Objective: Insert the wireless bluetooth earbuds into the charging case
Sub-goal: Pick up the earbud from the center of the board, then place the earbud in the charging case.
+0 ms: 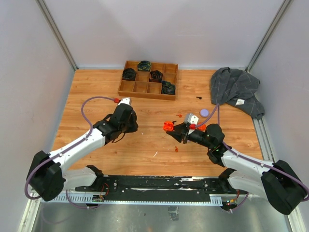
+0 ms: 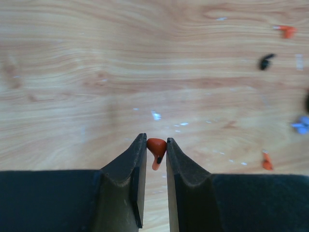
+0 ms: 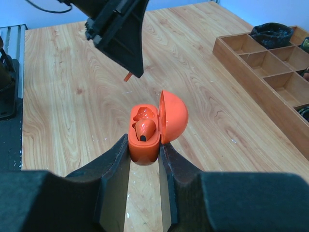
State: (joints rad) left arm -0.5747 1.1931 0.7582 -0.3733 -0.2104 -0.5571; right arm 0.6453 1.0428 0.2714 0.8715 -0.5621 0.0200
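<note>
Orange earbud sits pinched at the very tips of the left gripper, above the table; so slight a hold could let it twist or drop at the socket. The right gripper clamps the open case, one bud already seated. Its raised lid leaves the free socket clear. Loose bits lie below; tray and cloth stand well apart.
</note>
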